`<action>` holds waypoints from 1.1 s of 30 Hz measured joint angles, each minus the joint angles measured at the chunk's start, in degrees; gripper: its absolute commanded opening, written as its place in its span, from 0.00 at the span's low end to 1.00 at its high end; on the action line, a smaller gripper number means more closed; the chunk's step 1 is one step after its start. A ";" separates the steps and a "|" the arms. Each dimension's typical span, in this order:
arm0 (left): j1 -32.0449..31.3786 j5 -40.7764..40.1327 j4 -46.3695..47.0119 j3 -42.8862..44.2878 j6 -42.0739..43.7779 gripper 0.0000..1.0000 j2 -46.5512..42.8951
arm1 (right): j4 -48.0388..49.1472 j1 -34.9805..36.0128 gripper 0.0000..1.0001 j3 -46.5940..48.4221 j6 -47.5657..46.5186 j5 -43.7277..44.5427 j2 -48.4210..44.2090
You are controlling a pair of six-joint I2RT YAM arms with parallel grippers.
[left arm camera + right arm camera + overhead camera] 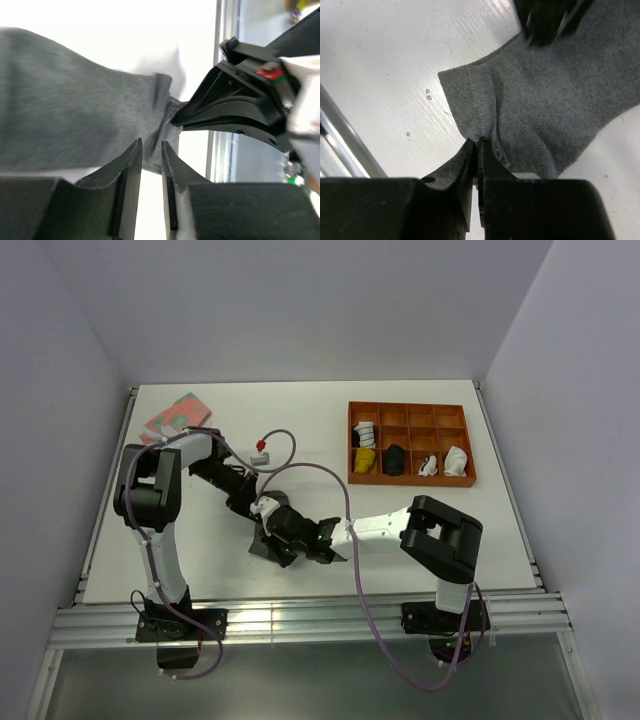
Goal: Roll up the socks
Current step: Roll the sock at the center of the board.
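The plain grey sock (264,551) lies flat on the white table near its front edge, between the two arms. It fills the left wrist view (75,105) and the right wrist view (560,100). My left gripper (272,530) (151,142) is nearly closed, its fingertips empty above the sock's cuff corner. My right gripper (300,537) (476,141) is shut on the cuff edge right beside it, and its black fingers (225,107) show in the left wrist view. The striped sock is in the orange tray.
An orange divided tray (412,405) at the back right holds rolled bundles: yellow (366,461), black (394,459) and white (456,460). A red and green packet (178,415) lies at the back left. A small white part (262,451) of my left arm shows over mid-table. The table's metal front rail (300,615) is close.
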 measured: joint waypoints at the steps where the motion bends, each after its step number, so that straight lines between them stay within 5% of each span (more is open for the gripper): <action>1: 0.57 0.13 0.87 -0.02 -0.90 0.26 -1.01 | -0.42 -0.66 0.00 0.17 0.57 -1.38 0.00; 11: 6.45 -0.42 19.52 -11.78 -11.89 0.28 -17.84 | -11.78 -12.87 0.04 7.69 5.16 -19.65 2.91; 18: 8.28 -4.26 35.50 -23.71 -18.32 0.43 -33.03 | -21.33 -20.24 0.04 19.98 5.73 -34.23 13.20; 33: -9.62 -20.74 54.45 -39.76 -19.15 0.48 -44.33 | -30.82 -26.16 0.04 25.59 7.93 -52.39 21.38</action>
